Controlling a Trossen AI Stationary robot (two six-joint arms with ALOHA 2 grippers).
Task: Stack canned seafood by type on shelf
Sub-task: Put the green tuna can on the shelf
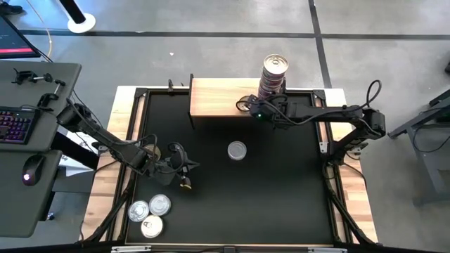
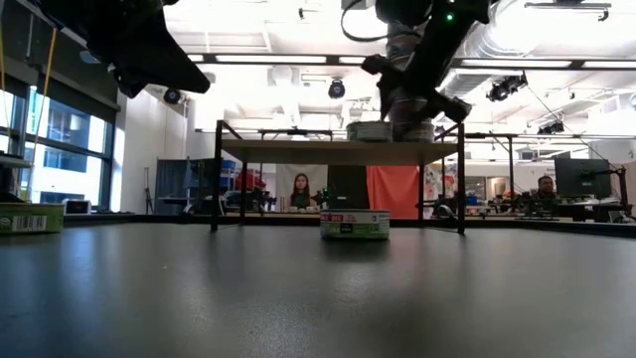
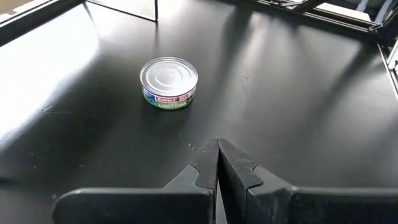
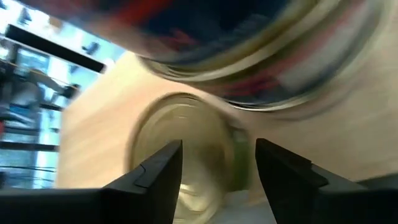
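One gold-topped tin (image 4: 186, 124) lay flat on the shelf (image 1: 214, 98), just in front of the right gripper (image 4: 217, 149). The gripper's two fingers stood about half apart. The tin looked wider than the gap between them, so they did not seem to hold it. The tin was round and low, so it had no long side to line up with. Any grab would likely have to come from its sides. Just past that tin, and a bit above it in the right wrist view, stood the tall stack of tins (image 1: 274, 74). The stack was very close to the gripper, so a bump could knock it over. The labels on those tins were too blurry to read.

Farther back from the right gripper, down on the black table (image 1: 281, 190), sat a single silver-topped tin (image 3: 168, 78). The left gripper (image 3: 217, 144) was nearer to this one and pointed at it, with its fingers pressed together and holding nothing. The green band on this tin seemed to say "LIGHT TUNA". The red brand band above that seemed to say "BUMBLE BEE".

Farthest from the shelf, behind the left gripper, three more silver tins (image 1: 151, 214) lay close together.
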